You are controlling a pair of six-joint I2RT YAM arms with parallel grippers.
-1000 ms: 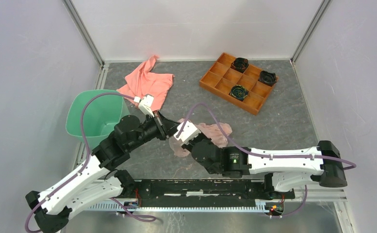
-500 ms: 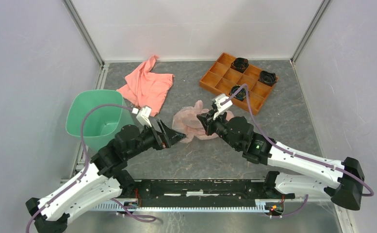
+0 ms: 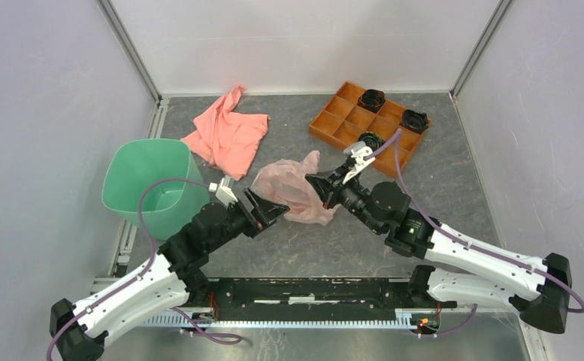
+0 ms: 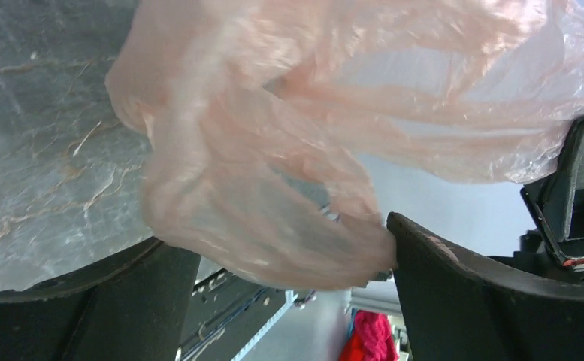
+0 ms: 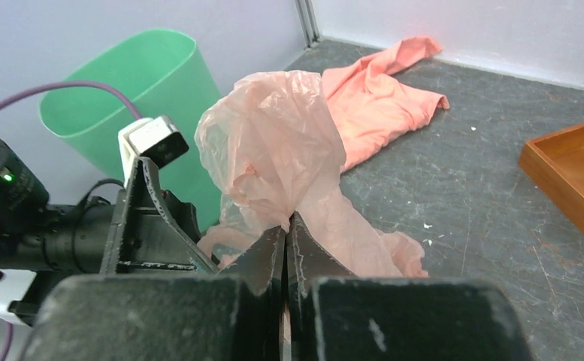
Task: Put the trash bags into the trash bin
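The right gripper (image 5: 286,226) was clenched on the trash bag (image 3: 290,188), while the left gripper (image 3: 270,210) gaped around its lower folds, right of the trash bin (image 3: 140,162).

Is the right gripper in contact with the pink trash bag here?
Touching. The right wrist view shows the right gripper shut on a pinched fold of the trash bag.

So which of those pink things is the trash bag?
Start at the mint-green bin on the left. Right of it, the right gripper pinches a crinkly pale pink film bag. Unlike the flat salmon cloth farther back, it is see-through.
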